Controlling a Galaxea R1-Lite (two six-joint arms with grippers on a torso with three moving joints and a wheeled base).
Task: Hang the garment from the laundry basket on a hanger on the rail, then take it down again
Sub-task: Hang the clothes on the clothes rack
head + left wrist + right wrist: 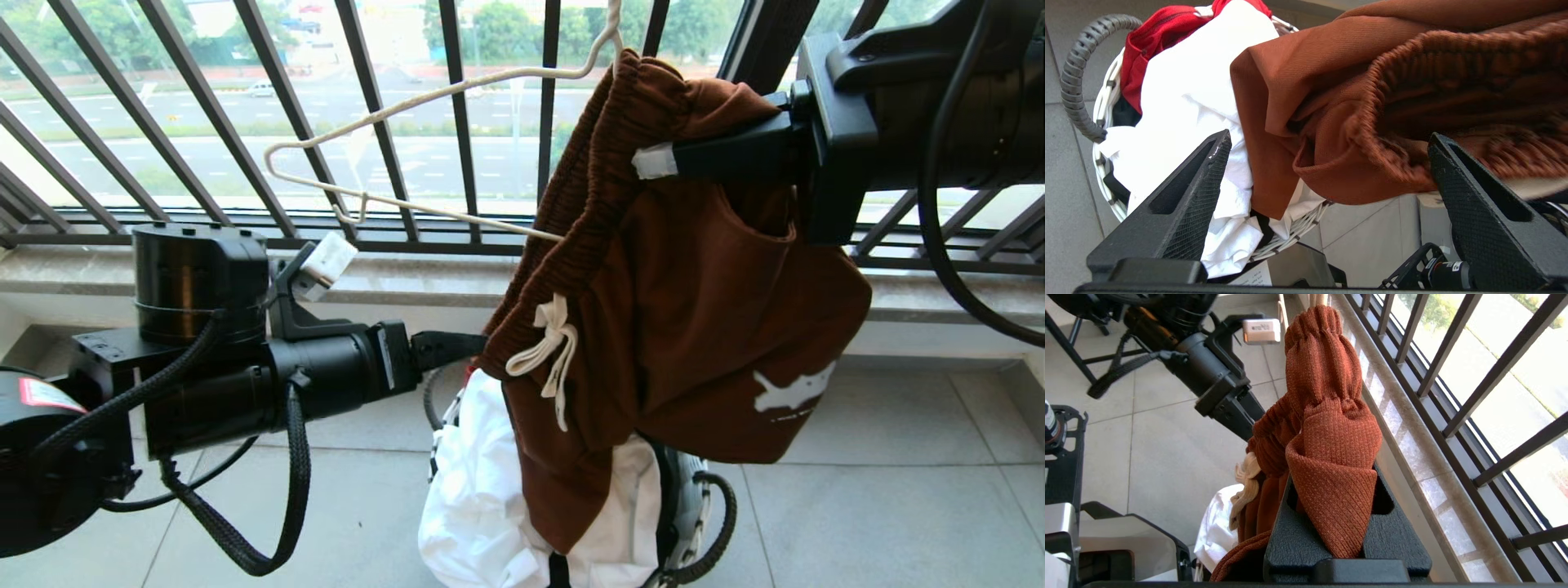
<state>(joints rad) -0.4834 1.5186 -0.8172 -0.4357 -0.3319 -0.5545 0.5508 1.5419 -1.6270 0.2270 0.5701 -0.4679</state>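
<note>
The garment, rust-brown shorts with a white drawstring, hangs in mid-air above the laundry basket. My right gripper comes in from the right and is shut on its gathered waistband. One end of the cream wire hanger is tucked inside the waistband; its hook rises out of view. My left gripper is open at the shorts' lower waistband edge, with fabric hanging at its fingertips. In the head view its tips go behind the cloth. The rail is out of view.
A white cloth and a red one fill the basket, whose dark cord handle loops at the side. The black barred window railing and a stone ledge stand close behind. Grey floor tiles surround the basket.
</note>
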